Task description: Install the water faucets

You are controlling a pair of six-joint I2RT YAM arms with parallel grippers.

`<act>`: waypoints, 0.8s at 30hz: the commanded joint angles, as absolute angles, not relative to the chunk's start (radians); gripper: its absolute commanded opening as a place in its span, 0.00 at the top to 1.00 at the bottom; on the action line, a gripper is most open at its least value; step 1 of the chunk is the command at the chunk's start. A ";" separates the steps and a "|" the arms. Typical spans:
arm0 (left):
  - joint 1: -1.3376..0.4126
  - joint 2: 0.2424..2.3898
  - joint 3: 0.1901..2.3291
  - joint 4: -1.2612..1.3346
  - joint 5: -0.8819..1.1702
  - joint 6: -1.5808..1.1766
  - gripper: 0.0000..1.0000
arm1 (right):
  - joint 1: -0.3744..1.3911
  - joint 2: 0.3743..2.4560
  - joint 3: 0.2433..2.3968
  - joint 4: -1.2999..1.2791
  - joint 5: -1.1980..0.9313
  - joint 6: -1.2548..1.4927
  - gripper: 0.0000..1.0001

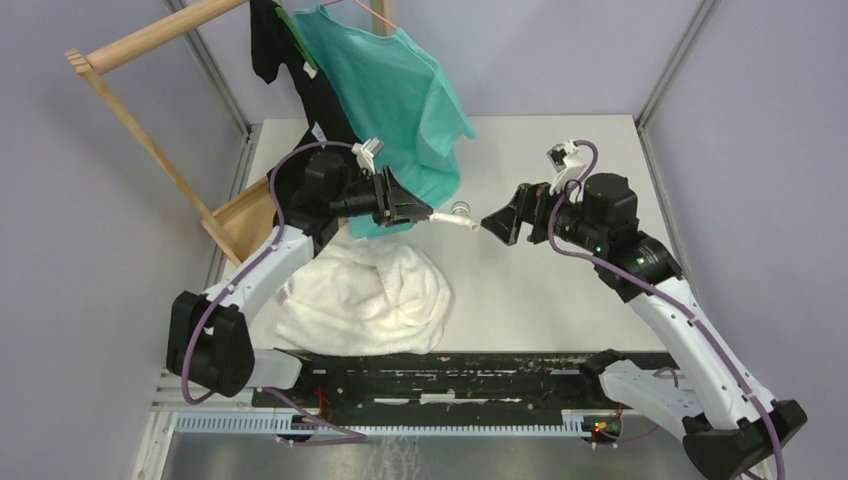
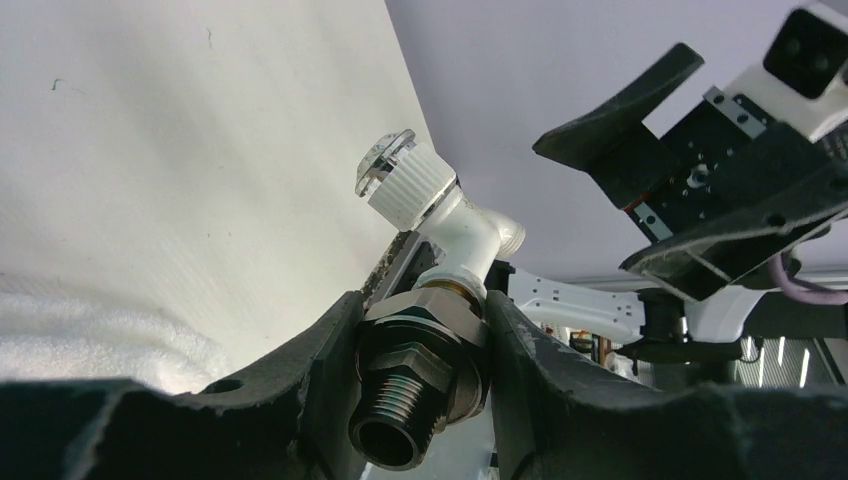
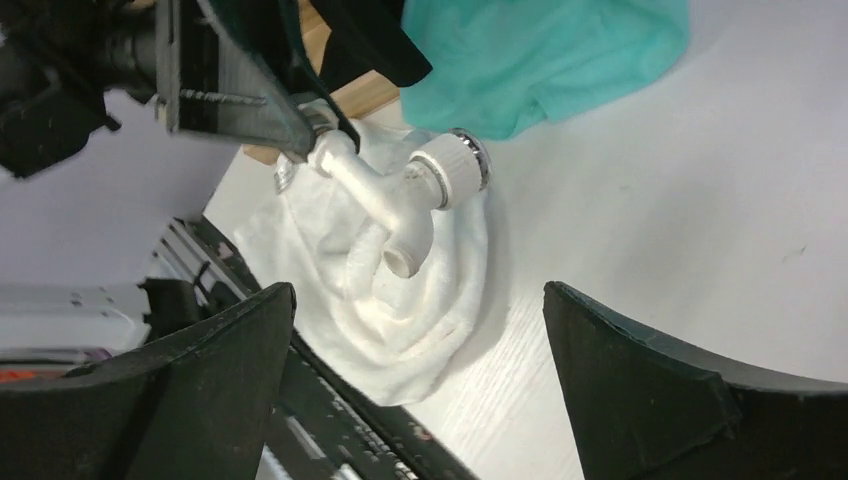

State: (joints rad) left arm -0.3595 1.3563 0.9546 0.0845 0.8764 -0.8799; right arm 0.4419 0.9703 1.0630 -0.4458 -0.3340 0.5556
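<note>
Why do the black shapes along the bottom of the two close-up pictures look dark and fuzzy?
Left wrist view: black left fingers crowd the lens, so they fall dark, while silver threaded metal fitting is crisp. Right wrist view: black right fingers fuzzy; white plastic faucet slightly blurred. Top view: even light, faint shadows.

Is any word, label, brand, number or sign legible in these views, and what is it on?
No text can be read in any view.
White faucet and its metal fitting: no marking shows.
Small white tag on the black garment: too small to read.
</note>
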 commanded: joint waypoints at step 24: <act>-0.364 1.447 1.036 0.006 1.214 -1.045 0.97 | 0.540 0.993 0.666 0.363 -0.730 0.069 0.18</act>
State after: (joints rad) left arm -0.3595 1.4502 1.0019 -0.0319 1.1213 -1.0031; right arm 0.5262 0.9543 0.6388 0.2066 -0.6685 0.0528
